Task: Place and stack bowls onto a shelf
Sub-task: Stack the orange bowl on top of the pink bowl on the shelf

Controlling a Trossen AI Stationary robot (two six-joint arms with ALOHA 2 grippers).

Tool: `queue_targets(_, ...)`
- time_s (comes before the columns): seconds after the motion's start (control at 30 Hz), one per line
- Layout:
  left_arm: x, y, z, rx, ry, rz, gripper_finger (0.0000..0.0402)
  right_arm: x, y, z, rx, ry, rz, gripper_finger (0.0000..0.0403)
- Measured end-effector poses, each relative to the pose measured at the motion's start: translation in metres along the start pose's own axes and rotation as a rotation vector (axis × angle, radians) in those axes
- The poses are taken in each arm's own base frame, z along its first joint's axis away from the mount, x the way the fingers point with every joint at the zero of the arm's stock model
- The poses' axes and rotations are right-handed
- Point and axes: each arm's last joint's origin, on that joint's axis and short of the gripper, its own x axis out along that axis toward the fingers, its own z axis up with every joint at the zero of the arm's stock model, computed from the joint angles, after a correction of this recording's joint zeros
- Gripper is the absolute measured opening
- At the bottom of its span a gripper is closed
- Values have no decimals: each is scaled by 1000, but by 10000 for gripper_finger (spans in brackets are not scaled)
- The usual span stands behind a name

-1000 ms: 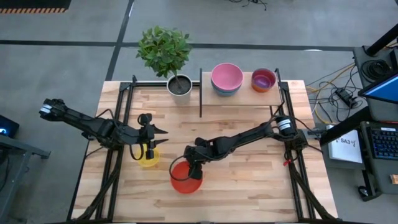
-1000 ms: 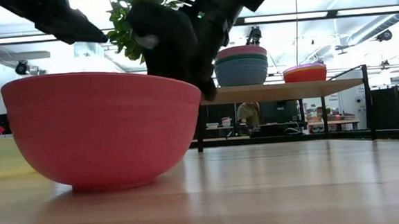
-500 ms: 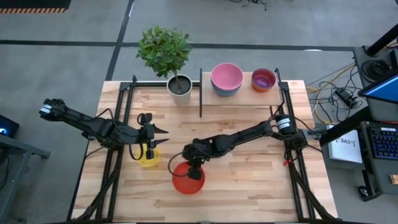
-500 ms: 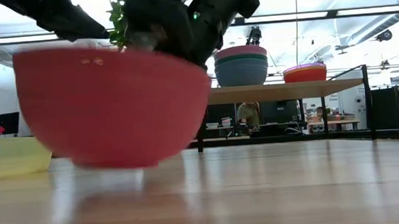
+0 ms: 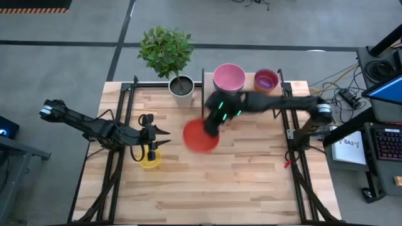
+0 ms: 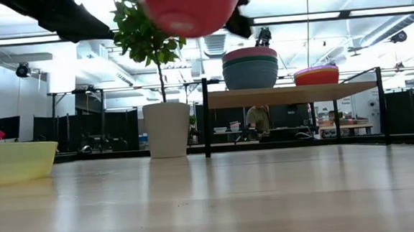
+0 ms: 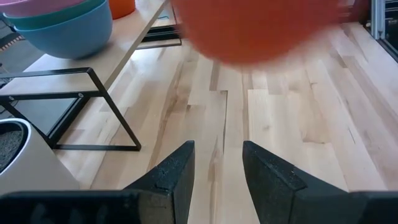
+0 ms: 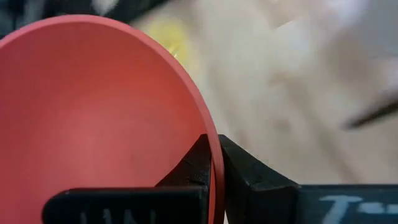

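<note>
The right gripper [image 5: 212, 129] has its fingers pinched tight on the rim of the red bowl [image 5: 200, 136], carrying it high above the table, just in front of the shelf [image 5: 248, 100], while the left gripper [image 5: 152, 144] hovers open over the yellow bowl [image 5: 149, 162].

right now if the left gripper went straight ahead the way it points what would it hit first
Probably the red bowl, held up in the right gripper. It hangs directly beyond the left gripper, whose fingers are open, though whether it sits above that line is unclear.
</note>
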Motion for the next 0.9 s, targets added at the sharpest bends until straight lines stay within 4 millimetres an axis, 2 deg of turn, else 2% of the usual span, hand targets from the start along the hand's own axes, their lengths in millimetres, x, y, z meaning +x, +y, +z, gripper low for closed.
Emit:
queue_targets(0.13,0,0,0,0,-1,0,119,-62,-42,19,145,-136,-72,9)
queue_targets(0.23,0,0,0,-1,-2,0,119,-105,-74,26,237,-235,-140,9)
queue_targets(0.3,0,0,0,-1,-2,0,119,-129,-96,26,296,-284,-197,9)
queue_targets(0.4,0,0,0,0,-3,0,119,-154,-126,24,378,-332,-283,9)
queue_targets(0.53,0,0,0,0,-3,0,119,-172,-158,22,458,-372,-364,9)
queue_targets(0.67,0,0,0,0,-4,0,119,-173,-181,22,497,-367,-413,9)
queue_targets(0.9,0,0,0,6,-4,0,119,-166,-190,23,471,-336,-427,14)
